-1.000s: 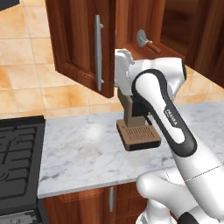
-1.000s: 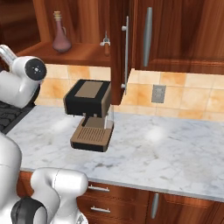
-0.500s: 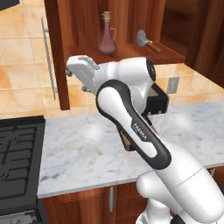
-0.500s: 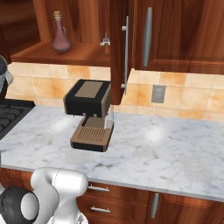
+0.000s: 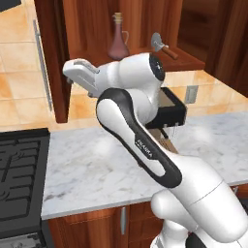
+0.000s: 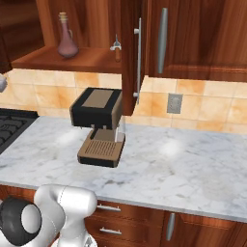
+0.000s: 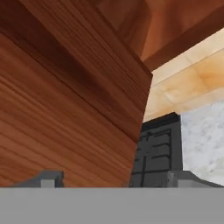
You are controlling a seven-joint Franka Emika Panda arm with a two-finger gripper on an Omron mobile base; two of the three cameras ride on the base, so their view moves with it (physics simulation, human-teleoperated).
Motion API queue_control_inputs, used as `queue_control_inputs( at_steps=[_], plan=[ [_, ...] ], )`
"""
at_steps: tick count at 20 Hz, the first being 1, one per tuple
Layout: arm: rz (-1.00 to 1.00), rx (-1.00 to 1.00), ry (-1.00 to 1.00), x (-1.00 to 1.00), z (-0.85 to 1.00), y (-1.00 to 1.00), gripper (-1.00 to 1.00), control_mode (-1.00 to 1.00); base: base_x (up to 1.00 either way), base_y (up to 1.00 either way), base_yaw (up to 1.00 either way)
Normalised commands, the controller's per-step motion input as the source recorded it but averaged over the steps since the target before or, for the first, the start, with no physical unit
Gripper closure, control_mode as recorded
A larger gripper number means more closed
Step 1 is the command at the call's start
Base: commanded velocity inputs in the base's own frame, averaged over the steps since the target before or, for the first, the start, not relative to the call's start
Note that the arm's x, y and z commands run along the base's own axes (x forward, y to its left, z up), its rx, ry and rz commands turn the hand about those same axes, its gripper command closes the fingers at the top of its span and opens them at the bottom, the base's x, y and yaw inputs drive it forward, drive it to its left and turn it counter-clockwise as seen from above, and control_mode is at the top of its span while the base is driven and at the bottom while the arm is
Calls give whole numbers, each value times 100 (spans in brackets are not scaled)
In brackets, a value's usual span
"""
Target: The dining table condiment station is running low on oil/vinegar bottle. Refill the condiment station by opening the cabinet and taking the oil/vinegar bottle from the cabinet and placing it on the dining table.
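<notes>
The oil/vinegar bottle (image 5: pixel 117 42) (image 6: pixel 66 41), reddish with a thin neck and cork, stands upright on the open cabinet's shelf (image 5: pixel 145 60) (image 6: pixel 72 60). The cabinet's left door (image 5: pixel 53 58) is swung wide, its silver bar handle (image 5: pixel 41 63) facing out. My gripper (image 5: pixel 69 72) hangs below and left of the bottle, close to that door's inner face. In the hand view the door (image 7: pixel 65 100) looms close, and the fingertips (image 7: pixel 52 177) of the gripper (image 7: pixel 116 179) stand wide apart, open, with nothing held. The dining table is out of view.
A black coffee machine (image 6: pixel 99 123) (image 5: pixel 170 110) sits on the marble counter (image 6: pixel 183 159) under the shelf. A small metal tool (image 5: pixel 162 46) (image 6: pixel 116 46) lies beside the bottle. The right door (image 6: pixel 130 53) stands ajar. A black stove (image 5: pixel 19 179) (image 7: pixel 157 153) lies to the left.
The left cabinet door has swung from partly open to wide open, baring the bottle in the left base view. My hand has moved left with the door.
</notes>
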Motion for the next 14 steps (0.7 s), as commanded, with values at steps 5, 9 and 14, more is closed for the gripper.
queue_control_inputs(
  at_steps=[5, 9, 14],
  plan=[
    [-14, -30, -24, -49, 45, -95, -100, -100, 0, 0, 0],
    [-39, -35, -10, -22, 47, -93, -100, -100, 0, 0, 0],
    [-32, -36, -21, -3, 49, -78, -100, -100, 0, 0, 0]
  ],
)
